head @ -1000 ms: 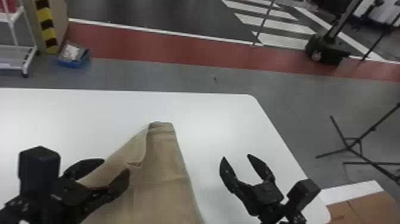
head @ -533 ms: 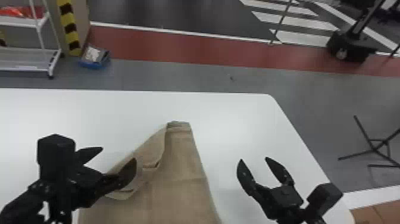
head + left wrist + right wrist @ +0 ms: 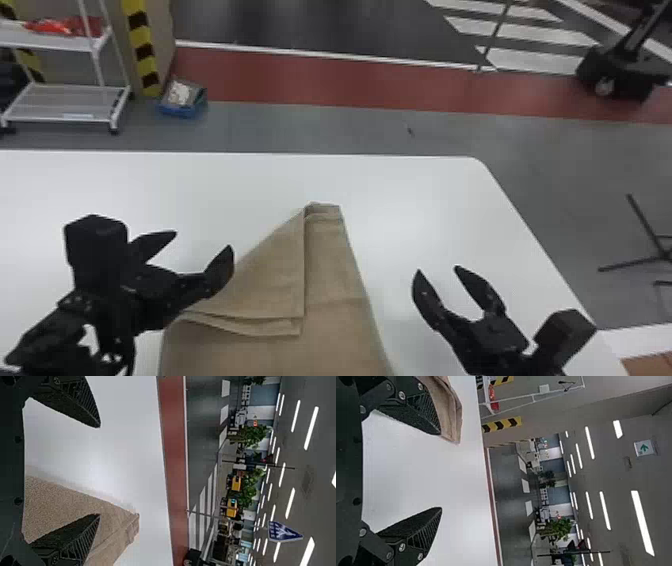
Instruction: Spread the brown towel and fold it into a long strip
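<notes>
I had my left arm reaching in from the near left of the brown towel (image 3: 340, 345), its left gripper (image 3: 202, 240) at the towel's left side, fingers aimed forward and slanting toward my right. My right arm came in from the near right of the towel, and its right gripper (image 3: 438, 270) hung apart from the cloth's right edge, over the white table (image 3: 410, 200), fingers pointing away from me and a little to my left. Both pairs of jaws were spread wide and gripped nothing. In the left wrist view, the left gripper (image 3: 99, 470) had one finger in front of the towel and the other against bare white; whether that finger touched cloth, I couldn't tell. In the right wrist view, the right gripper (image 3: 441, 471) had an empty gap between its tips. The towel lay on the table between my two grippers, narrow at its far end, with a layered flap (image 3: 270, 285) folded over its far left part.
</notes>
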